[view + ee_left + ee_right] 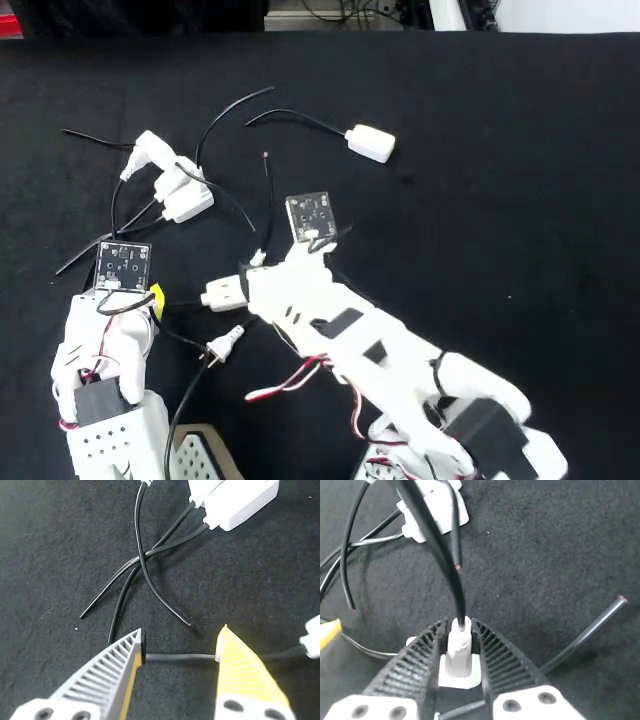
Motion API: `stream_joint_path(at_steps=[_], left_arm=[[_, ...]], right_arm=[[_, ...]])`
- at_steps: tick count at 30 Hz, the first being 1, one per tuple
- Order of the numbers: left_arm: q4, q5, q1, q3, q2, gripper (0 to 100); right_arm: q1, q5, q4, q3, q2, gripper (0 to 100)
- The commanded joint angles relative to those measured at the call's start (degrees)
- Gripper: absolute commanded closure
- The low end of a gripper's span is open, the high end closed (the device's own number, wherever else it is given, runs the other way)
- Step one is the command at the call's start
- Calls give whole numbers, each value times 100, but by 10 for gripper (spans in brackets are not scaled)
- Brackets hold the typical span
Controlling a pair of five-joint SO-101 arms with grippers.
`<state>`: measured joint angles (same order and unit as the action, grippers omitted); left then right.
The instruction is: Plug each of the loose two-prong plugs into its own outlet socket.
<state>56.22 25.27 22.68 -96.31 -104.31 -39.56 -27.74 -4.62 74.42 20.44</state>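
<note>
Right gripper (pixel 458 623): clenched, grasping a white corded connector (pixel 457 662) by its sides. The connector's black cable (pixel 451 575) is running up out of the jaws. In the high view the connector (pixel 225 293) is sticking out past the arm's tip near the middle of the black surface (pixel 500 200). Cannot tell whether it is a plug or a socket.

Left gripper (pixel 180 640): released, with the grey finger (pixel 117 662) and yellow finger (pixel 237 665) standing well apart. A thin black cable (pixel 180 656) is lying across the gap between the tips.

One loose two-prong plug (pixel 228 345) is lying on the surface between the two arms, just below the held connector, prongs bare.

A cluster of white outlet blocks (pixel 180 195) is sitting beyond the left arm, with leads crossing beside it. A separate white block on a cable (pixel 370 143) is lying farther back, well apart.
</note>
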Motion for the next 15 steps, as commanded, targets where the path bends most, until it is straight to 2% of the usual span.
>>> stream_joint_path(at_steps=[1,11,15], left_arm=[[-141,18,40,-101,9,758],[-132,9,-163,-48,-9,759],[-141,-158,-453,145,-9,759]], right_arm=[[-132,360,-44,84,374,986],[44,589,-79,-163,1358,986],[264,563,-79,-303,1912,986]])
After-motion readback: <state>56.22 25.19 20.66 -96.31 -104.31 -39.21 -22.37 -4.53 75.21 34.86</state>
